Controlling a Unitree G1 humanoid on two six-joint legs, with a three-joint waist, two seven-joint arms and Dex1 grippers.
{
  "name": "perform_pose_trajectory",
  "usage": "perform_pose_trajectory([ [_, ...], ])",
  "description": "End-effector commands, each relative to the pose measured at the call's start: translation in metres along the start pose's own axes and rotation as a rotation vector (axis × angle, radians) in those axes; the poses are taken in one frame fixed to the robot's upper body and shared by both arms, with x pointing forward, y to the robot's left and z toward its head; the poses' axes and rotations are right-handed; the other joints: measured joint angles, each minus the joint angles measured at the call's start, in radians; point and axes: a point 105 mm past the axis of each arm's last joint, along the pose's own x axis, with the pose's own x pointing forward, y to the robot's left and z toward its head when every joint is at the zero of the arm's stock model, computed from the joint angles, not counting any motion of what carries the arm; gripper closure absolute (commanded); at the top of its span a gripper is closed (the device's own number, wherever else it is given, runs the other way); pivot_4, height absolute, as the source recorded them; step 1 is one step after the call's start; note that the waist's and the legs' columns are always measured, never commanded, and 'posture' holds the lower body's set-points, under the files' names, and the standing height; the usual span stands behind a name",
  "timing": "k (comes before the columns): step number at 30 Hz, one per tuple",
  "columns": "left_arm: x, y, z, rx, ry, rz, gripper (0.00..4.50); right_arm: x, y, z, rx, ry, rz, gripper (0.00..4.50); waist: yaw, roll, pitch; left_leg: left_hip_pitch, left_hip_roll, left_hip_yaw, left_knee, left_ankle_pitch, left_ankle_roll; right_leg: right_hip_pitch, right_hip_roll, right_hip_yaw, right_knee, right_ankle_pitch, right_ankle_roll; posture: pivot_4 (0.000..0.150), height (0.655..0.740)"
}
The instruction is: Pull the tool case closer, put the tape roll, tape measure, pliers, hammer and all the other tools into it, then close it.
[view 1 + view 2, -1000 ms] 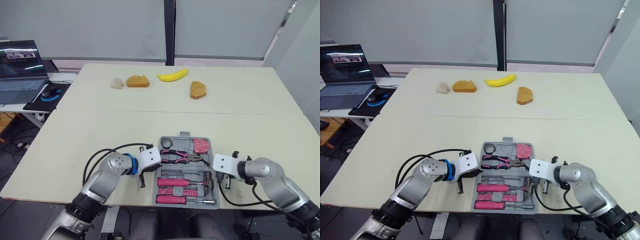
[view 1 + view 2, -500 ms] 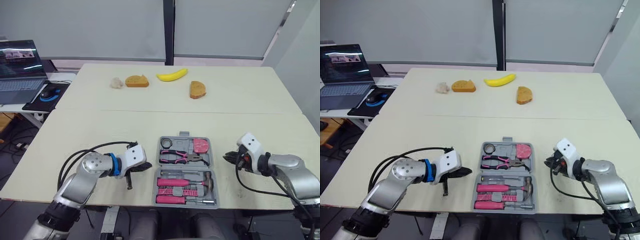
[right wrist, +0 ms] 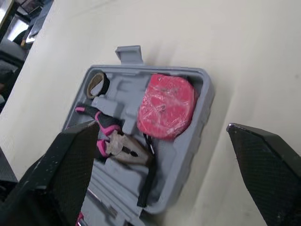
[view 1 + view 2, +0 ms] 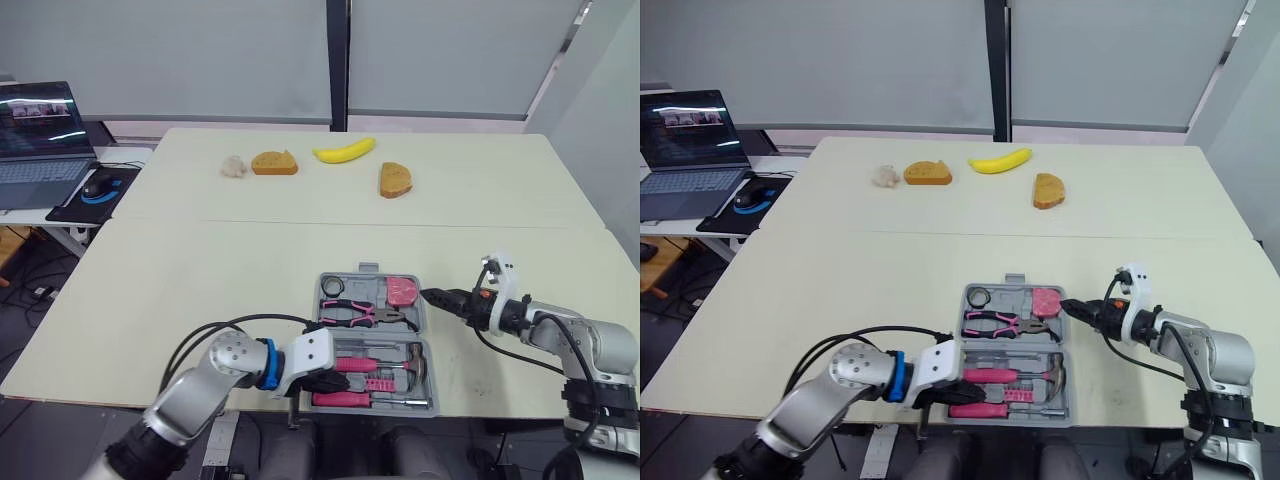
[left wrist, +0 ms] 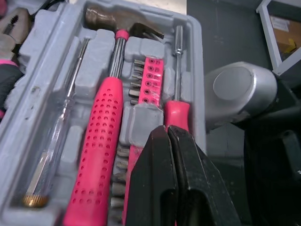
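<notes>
The grey tool case (image 4: 424, 330) lies open and flat near the table's front edge. Its far half holds the tape roll (image 4: 331, 287), the pink-handled pliers (image 4: 358, 313) and the pink tape measure (image 4: 402, 290). The near half holds the hammer (image 5: 109, 127), a bit holder and screwdrivers. My left gripper (image 5: 168, 129) is shut and empty, over the near half's front-left part, just above the bit holder (image 5: 151, 80). At the case's right edge, beside the tape measure (image 3: 165, 106), my right gripper (image 4: 428, 294) points in with its fingers wide open around nothing.
On the far table lie a banana (image 4: 344, 150), two bread pieces (image 4: 274, 162) (image 4: 396, 180) and a small pale lump (image 4: 233, 166). A laptop (image 4: 38, 140) and a mouse (image 4: 99, 185) sit on a side desk at the left. The near table edge runs right under the case.
My left gripper swung right from the bare table onto the case's near half. My right gripper turned toward the case's right edge and opened wide.
</notes>
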Motion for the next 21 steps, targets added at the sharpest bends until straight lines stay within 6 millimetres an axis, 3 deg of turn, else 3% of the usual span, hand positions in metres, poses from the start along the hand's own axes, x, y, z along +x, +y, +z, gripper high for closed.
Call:
perform_pose_trajectory([
  [1,0.008,0.004,-0.004,0.031,0.030,0.007,4.50,-0.001,0.002,0.006,0.010,-0.023,0.013,0.02,-0.001,0.000,0.000,0.000,0.000,0.000,0.000,0.000,0.000,0.000,0.000,0.000,0.000,0.000,0.000,0.150,0.7400],
  [15,0.009,0.009,-0.045,-0.008,0.256,0.014,4.50,0.037,-0.011,0.004,0.125,-0.017,0.015,0.02,-0.019,0.003,-0.002,0.001,0.000,0.000,0.000,0.000,0.000,0.001,0.000,0.000,0.000,0.000,0.000,0.150,0.7400],
  [21,0.010,0.008,-0.049,0.020,0.278,0.010,4.50,0.061,-0.012,-0.005,0.175,-0.001,0.047,0.02,-0.024,0.004,-0.004,0.007,0.000,0.000,-0.001,0.000,0.000,0.007,0.001,0.000,0.000,0.000,0.000,0.150,0.7400],
])
